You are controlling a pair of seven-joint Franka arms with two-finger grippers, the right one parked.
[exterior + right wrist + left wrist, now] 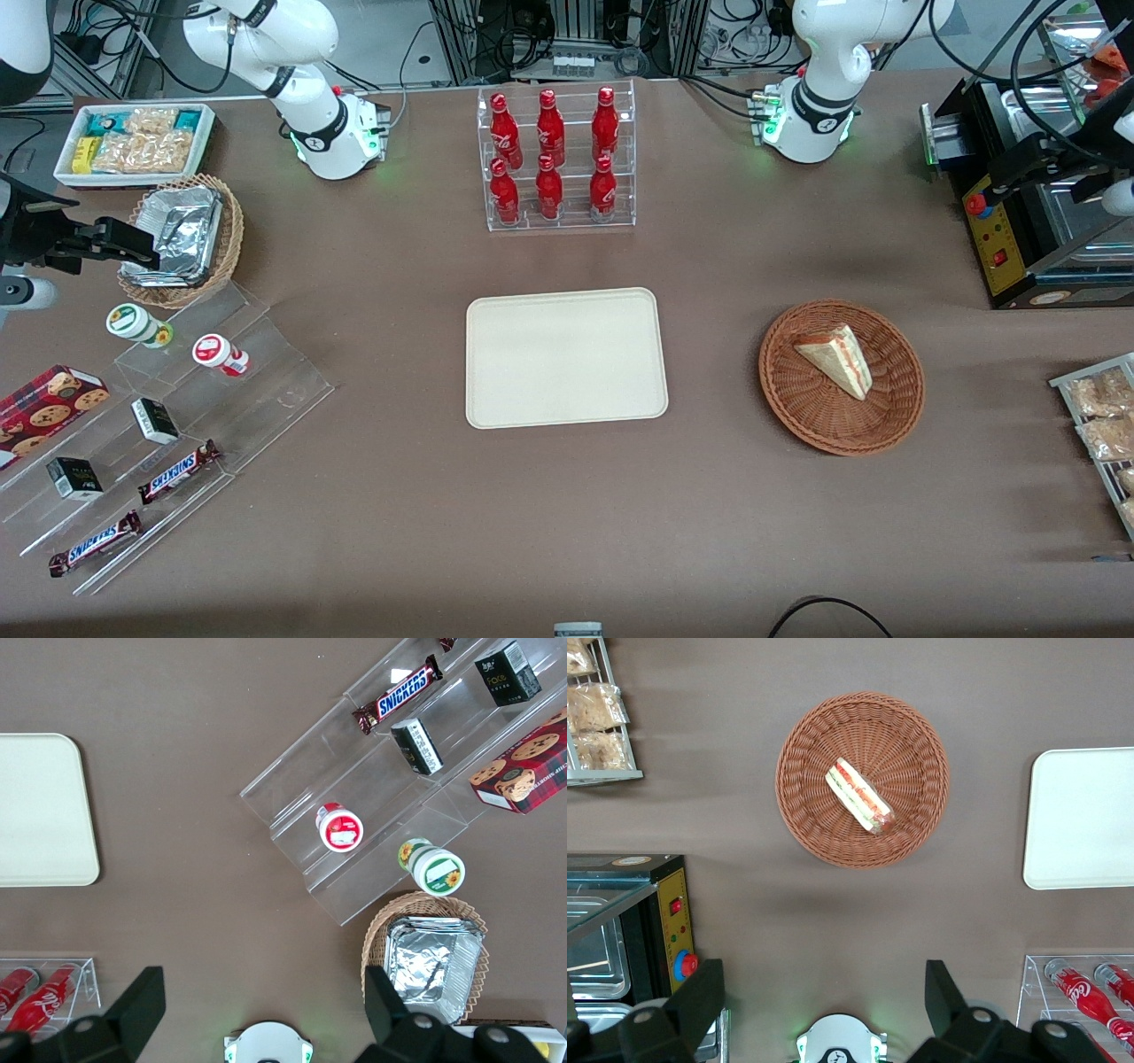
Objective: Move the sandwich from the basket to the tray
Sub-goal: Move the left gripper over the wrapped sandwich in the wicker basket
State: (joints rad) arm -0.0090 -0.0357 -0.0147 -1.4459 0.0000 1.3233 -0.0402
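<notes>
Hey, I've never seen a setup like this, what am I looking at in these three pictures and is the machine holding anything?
Two white robot arms stand at a brown table. One picture looks down from the front; the other two come from cameras on each arm's wrist. The working arm's pincer hangs open high over the table, by the black oven, holding nothing. A sandwich lies in the round wicker basket. An empty cream tray sits mid-table. Red bottles in a clear rack stand farther from the front camera than the tray. Toward the parked arm's end are snack bars on clear steps.
</notes>
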